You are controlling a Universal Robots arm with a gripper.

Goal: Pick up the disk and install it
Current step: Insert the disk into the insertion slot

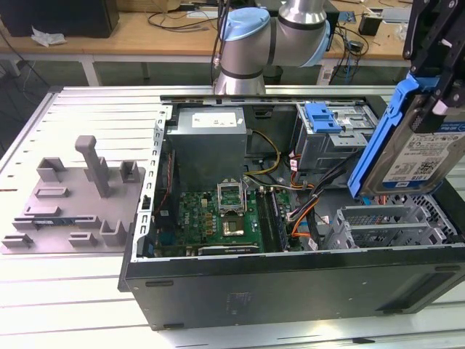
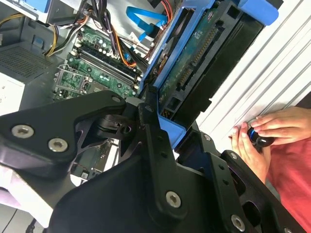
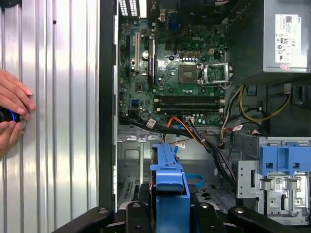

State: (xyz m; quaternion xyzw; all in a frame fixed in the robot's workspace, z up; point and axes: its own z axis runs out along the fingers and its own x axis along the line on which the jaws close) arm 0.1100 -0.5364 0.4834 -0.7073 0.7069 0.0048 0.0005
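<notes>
The disk [image 1: 423, 154], a silver drive with a white-and-blue label in a blue carrier frame, hangs tilted above the open computer case [image 1: 290, 283] at the exterior view's right. My black gripper [image 1: 436, 87] is shut on its upper end. In the second wrist view the disk [image 2: 194, 63] shows edge-on with its green circuit board, held between the gripper [image 2: 167, 124] fingers. In the first wrist view the carrier's blue edge [image 3: 167, 177] rises from the gripper [image 3: 167, 213], over the case floor beside the drive cage [image 3: 272, 184].
A grey slotted fixture [image 1: 73, 196] lies on the table at the exterior view's left. Inside the case are the motherboard [image 1: 218, 214], power supply [image 1: 211, 138], loose cables [image 3: 204, 136] and a blue-fronted bay [image 1: 323, 116]. A person's hands [image 2: 262, 133] rest beside the case.
</notes>
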